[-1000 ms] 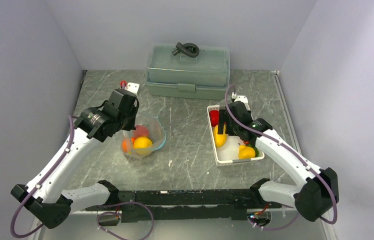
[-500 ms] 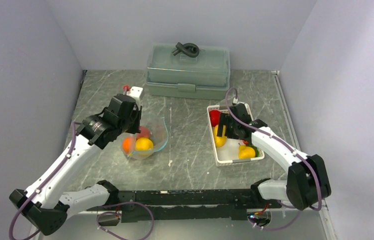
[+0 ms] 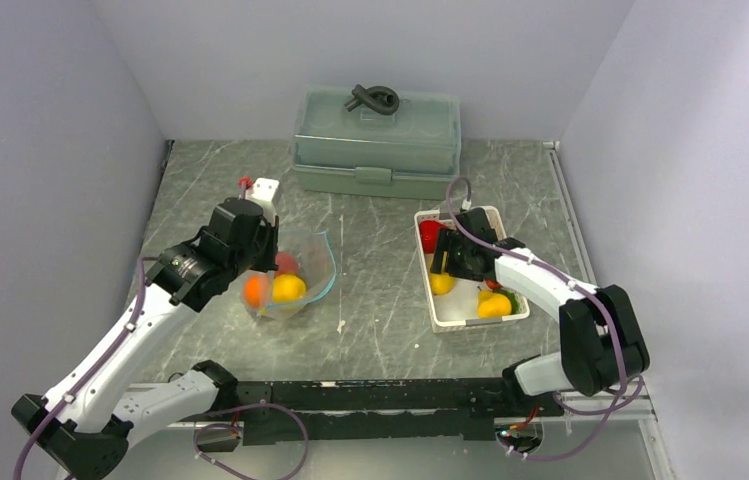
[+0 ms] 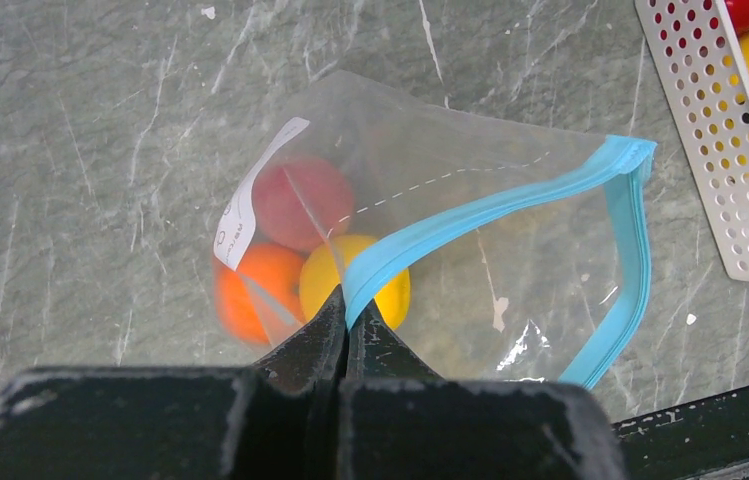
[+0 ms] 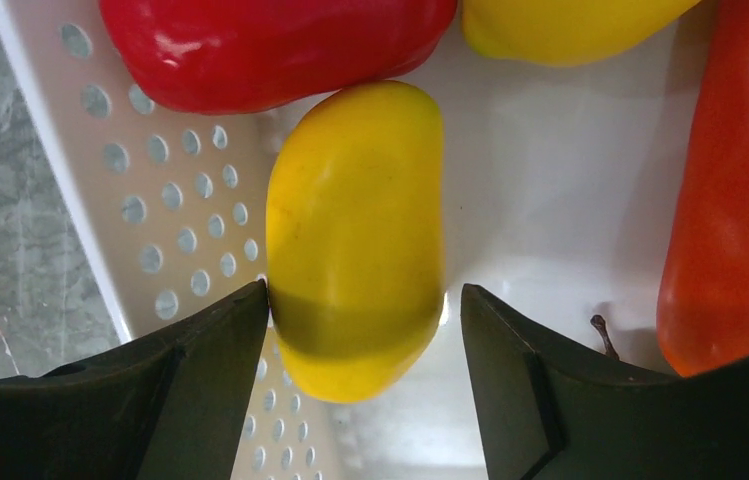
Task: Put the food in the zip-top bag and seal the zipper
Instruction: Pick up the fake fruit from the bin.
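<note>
The clear zip-top bag (image 3: 302, 272) lies left of centre with its mouth held open; it holds a pinkish-red (image 4: 302, 200), an orange (image 4: 255, 290) and a yellow (image 4: 368, 285) food piece. My left gripper (image 4: 348, 312) is shut on the teal-blue zipper (image 4: 470, 215) at the mouth's near edge. My right gripper (image 5: 362, 300) is open, down in the white basket (image 3: 445, 320), its jaws astride a yellow food piece (image 5: 355, 235). The left finger touches it and the right finger stands apart. Red (image 5: 270, 45), orange-red (image 5: 735, 190) and another yellow (image 5: 560, 20) piece lie around it.
A grey-green lidded box (image 3: 376, 138) with a dark knotted handle stands at the back centre. The basket sits right of centre and holds more food (image 3: 494, 305) at its near end. Grey walls close in both sides.
My right gripper has dropped lower into the basket over the yellow piece. My left arm has shifted a little towards me, still holding the bag's mouth.
</note>
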{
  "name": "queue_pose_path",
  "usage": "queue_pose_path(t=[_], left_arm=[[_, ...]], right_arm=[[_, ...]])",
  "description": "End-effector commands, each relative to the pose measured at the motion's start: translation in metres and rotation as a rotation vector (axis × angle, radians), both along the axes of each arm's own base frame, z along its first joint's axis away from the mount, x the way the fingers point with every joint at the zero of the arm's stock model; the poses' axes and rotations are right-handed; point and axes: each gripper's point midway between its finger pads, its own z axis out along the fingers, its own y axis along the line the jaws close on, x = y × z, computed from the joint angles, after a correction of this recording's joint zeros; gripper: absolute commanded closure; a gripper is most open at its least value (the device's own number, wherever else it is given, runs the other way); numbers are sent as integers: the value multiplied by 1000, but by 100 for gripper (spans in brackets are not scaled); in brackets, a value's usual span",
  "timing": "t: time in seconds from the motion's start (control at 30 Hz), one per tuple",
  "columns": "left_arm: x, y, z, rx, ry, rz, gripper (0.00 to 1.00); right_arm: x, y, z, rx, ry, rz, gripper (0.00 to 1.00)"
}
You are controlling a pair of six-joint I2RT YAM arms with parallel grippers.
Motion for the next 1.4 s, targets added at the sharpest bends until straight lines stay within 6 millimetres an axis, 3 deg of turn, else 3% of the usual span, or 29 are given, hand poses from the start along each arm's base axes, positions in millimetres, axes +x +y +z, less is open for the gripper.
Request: queue_pose_path(t=[0.0,0.1,0.3,0.47,0.7,1.03,1.2,1.37], left_arm=[[5,-1,11,-36,-55,1,100],[5,1,8,-32,-49,4,100],[4,3,6,-26,-47,7,100],[4,4,8,-32,-53,11,100],[5,6,10,-42,-60,20,100],[6,7,12,-69,-68,28,100],[8,7,10,-72,-62,34,100],[9,10,11,-72,-67,49,100]], right_arm=[[6,2,-8,29,-8,-15,27],[7,4,-13,43,5,-15,33],[8,3,-6,40,-8,-15,59],[8,-8,18,-1,-57,-33,72],[9,-9,78,19,-177,-10,81],[-6,30,161,155,-333,123,81],[-18,63,193,201,-392,211,81],[-35,103,211,262,-408,323,81]])
